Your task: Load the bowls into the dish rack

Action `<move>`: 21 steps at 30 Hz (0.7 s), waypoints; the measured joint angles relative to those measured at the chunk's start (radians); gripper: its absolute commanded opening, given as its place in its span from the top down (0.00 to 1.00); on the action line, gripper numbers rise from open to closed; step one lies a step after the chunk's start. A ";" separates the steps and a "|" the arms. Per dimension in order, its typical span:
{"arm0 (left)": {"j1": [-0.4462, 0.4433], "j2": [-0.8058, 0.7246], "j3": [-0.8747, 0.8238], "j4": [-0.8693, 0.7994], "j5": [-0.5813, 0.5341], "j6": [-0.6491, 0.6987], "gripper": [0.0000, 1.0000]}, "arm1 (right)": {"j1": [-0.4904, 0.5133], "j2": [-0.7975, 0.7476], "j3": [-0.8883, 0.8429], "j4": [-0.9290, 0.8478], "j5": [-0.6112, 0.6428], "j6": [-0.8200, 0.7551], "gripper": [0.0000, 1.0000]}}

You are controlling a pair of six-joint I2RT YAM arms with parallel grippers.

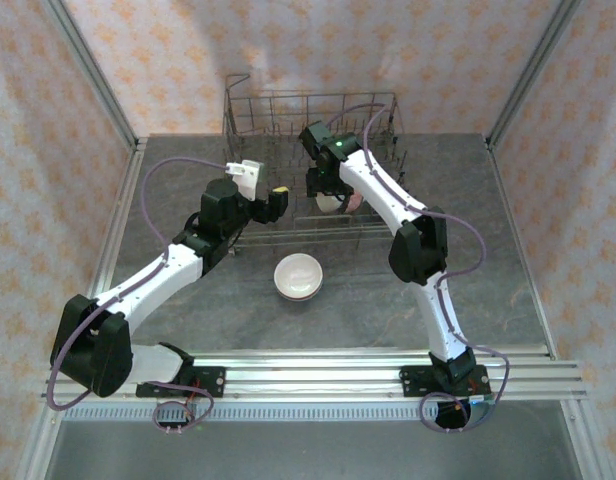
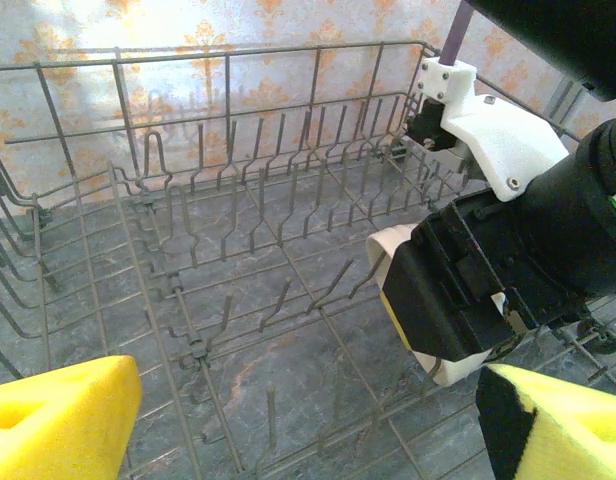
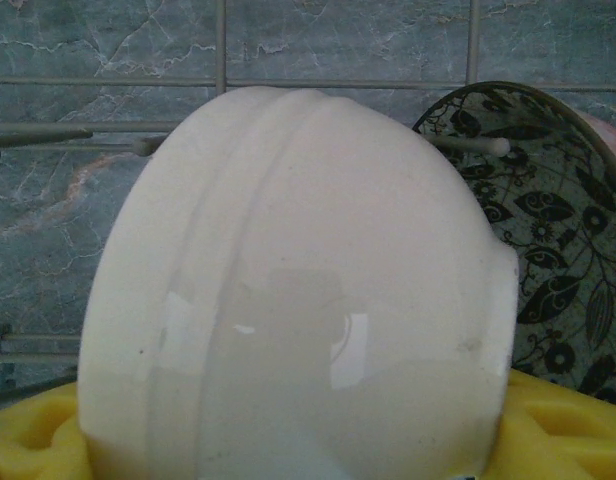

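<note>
my right tool (image 1: pixel 326 190) holds the white bowl (image 3: pixel 288 290) on edge between its pads, low inside the dish rack (image 1: pixel 263 118), just beside the patterned bowl (image 3: pixel 548 250). i should seat its rim between tines before letting go, sparing that neighbour. that arm reaches forward, wrist bent down. my left tool (image 2: pixel 308 430) hangs wide at the rack's near side. a pale bowl (image 1: pixel 298 277) sits on the bench (image 1: pixel 488 230).

robot test booth, with patterned backdrop walls (image 1: pixel 288 50), aluminium mounting rail (image 1: pixel 318 365) and grey stone-look tabletop (image 1: pixel 488 250)
</note>
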State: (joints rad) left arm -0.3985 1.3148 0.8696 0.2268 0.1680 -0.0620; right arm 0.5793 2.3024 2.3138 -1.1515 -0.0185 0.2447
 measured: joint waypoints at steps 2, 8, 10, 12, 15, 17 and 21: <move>0.000 0.000 0.000 0.000 0.000 0.000 0.12 | 0.001 0.000 0.000 0.000 0.001 -0.008 0.30; 0.000 0.000 0.000 0.000 0.005 0.000 0.12 | 0.003 0.000 -0.004 -0.001 0.003 -0.023 0.24; 0.000 0.000 0.000 0.000 0.007 0.000 0.12 | 0.003 -0.002 -0.005 0.000 0.005 -0.026 0.21; 0.000 0.000 0.000 0.000 0.007 0.000 0.12 | 0.003 -0.002 -0.005 0.000 0.007 -0.029 0.20; 0.000 0.000 0.000 0.000 0.007 0.000 0.12 | 0.003 -0.002 -0.003 -0.001 0.009 -0.036 0.18; 0.000 0.000 0.000 0.000 0.007 0.000 0.12 | 0.005 -0.002 0.003 -0.004 0.008 -0.039 0.18; 0.000 0.000 0.000 0.000 0.007 0.000 0.12 | 0.007 -0.002 0.014 -0.015 0.008 -0.047 0.18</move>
State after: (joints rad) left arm -0.3985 1.3148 0.8696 0.2272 0.1753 -0.0624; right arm 0.5865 2.3009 2.3280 -1.1664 -0.0101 0.1974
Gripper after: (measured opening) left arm 0.878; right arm 0.819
